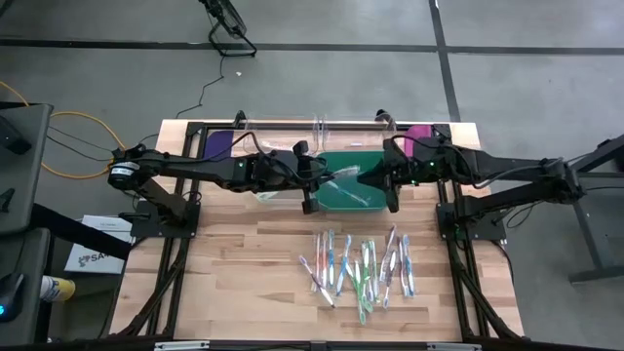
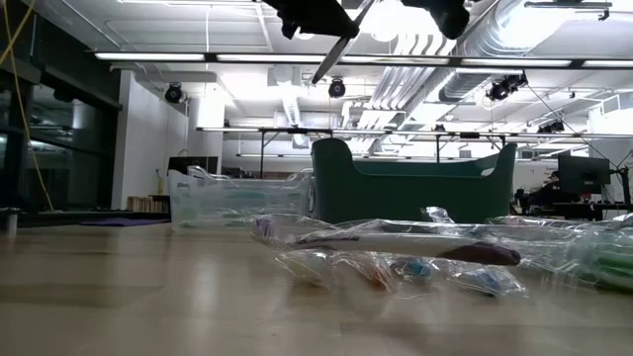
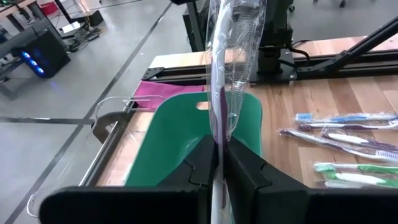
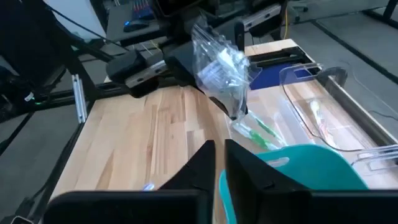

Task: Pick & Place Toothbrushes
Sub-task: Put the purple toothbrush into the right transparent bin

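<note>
**Wrapped toothbrush held above the green bin**

**High view:** Both arms meet over the green bin (image 1: pixel 336 200) at the back middle of the table (image 1: pixel 234 273). The held toothbrush (image 1: pixel 343 176) lies between the left gripper (image 1: pixel 314 175) and the right gripper (image 1: pixel 382 180), its long axis running roughly from one to the other. Nearer the front, the loose toothbrushes (image 1: pixel 363 265) lie side by side, mostly pointing front to back.

**Low view:** Only this view shows height. The held toothbrush (image 2: pixel 336 49) hangs high above the table, slanted, well above the green bin (image 2: pixel 415 183). A clear bin (image 2: pixel 237 198) stands beside it. What either holds is hidden from here.

**Left wrist view:** The left gripper (image 3: pixel 219 152) pinches the held toothbrush (image 3: pixel 219 81) near its middle. The brush, in a clear wrapper, points straight away from the fingers, over the green bin (image 3: pixel 180 130).

**Right wrist view:** The right gripper (image 4: pixel 219 158) has its fingers a narrow slit apart, with nothing between them. Beyond it, a clear tray (image 4: pixel 348 106) holds 1 wrapped brush (image 4: pixel 315 116).
</note>
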Action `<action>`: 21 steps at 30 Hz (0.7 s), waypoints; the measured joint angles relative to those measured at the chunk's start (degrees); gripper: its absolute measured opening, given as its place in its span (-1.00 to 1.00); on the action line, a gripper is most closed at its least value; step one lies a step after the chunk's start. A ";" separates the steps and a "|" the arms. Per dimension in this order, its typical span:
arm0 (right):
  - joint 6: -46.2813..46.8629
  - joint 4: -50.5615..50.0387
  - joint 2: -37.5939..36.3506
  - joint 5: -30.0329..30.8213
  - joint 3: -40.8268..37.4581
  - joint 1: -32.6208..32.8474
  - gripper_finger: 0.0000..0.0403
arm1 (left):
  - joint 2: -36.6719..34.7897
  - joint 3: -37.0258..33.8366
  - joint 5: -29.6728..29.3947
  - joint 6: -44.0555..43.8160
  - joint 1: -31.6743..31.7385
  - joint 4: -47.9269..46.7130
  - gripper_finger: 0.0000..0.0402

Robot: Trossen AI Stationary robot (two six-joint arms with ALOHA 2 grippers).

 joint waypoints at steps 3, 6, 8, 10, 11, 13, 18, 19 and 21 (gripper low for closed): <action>0.37 1.54 1.18 -0.01 0.00 0.02 -0.66 | 0.00 -0.01 0.08 0.00 0.00 -0.14 -0.89; 1.63 2.80 1.83 0.15 0.00 0.02 -0.40 | 0.00 0.00 0.10 0.36 0.00 -0.14 -0.95; 1.74 4.15 2.38 -0.03 0.00 0.02 -0.22 | -0.22 -0.02 0.51 1.14 0.00 -0.31 -0.96; 1.68 6.06 2.58 -0.52 0.00 0.02 -0.05 | -0.40 0.00 1.49 1.38 0.02 -0.03 -0.96; 1.68 7.19 2.66 -0.46 0.00 0.02 0.03 | -0.42 0.00 1.76 1.40 0.02 -0.02 -0.96; 1.68 10.15 3.21 -0.43 0.00 0.04 0.13 | -0.42 0.00 2.47 1.50 0.02 -0.05 -0.94; 1.61 15.66 4.63 -0.83 0.02 0.02 0.22 | -0.42 0.00 4.40 1.51 0.02 -0.01 -0.93; 1.70 15.74 4.71 -1.12 0.02 0.02 0.21 | -0.42 0.00 4.49 1.49 0.02 -0.01 -0.93; 1.73 16.07 5.41 -1.81 0.00 0.03 0.17 | -0.42 0.00 5.00 1.51 0.02 0.04 -0.93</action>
